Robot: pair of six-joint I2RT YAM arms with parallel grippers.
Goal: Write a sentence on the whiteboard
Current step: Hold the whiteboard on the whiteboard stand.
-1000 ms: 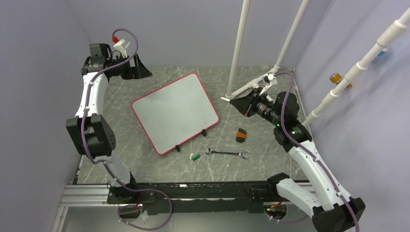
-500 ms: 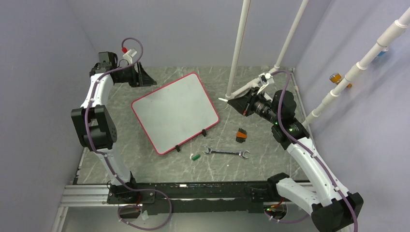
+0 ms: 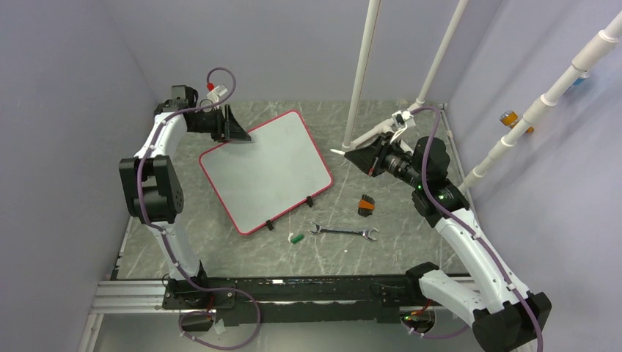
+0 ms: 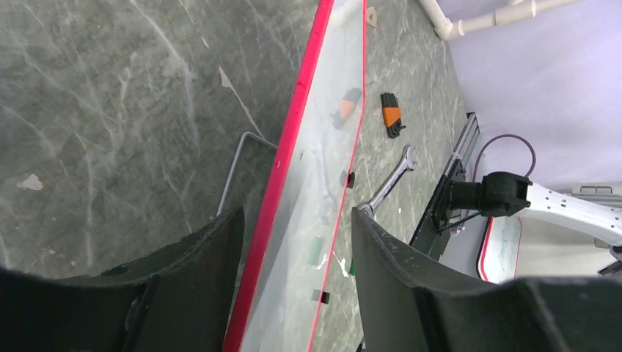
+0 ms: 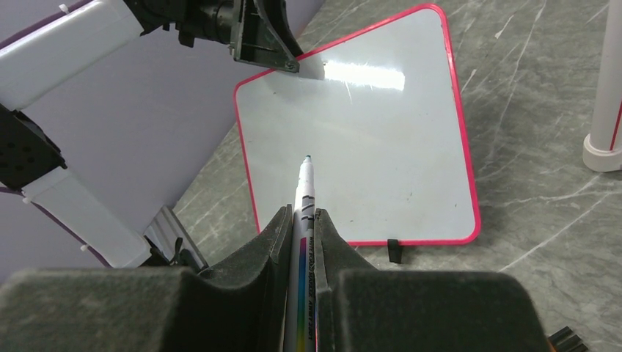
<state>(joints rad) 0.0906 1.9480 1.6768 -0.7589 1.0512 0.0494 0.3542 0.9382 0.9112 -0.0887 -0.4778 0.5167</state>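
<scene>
Our right fingers (image 5: 273,246) clamp a marker (image 5: 304,213) pointing over the whiteboard (image 5: 367,139), while our left fingers (image 4: 198,279) stand apart astride its edge.

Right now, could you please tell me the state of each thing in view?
whiteboard: blank, nothing written.
marker: uncapped, tip clear of the whiteboard.
green cap: off, lying loose.
left gripper: open, fingers straddling the whiteboard's edge.
right gripper: shut on the marker.

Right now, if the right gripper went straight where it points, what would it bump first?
Probably the left gripper: the marker in the right gripper aims over the whiteboard towards it, though depth is unclear.
</scene>
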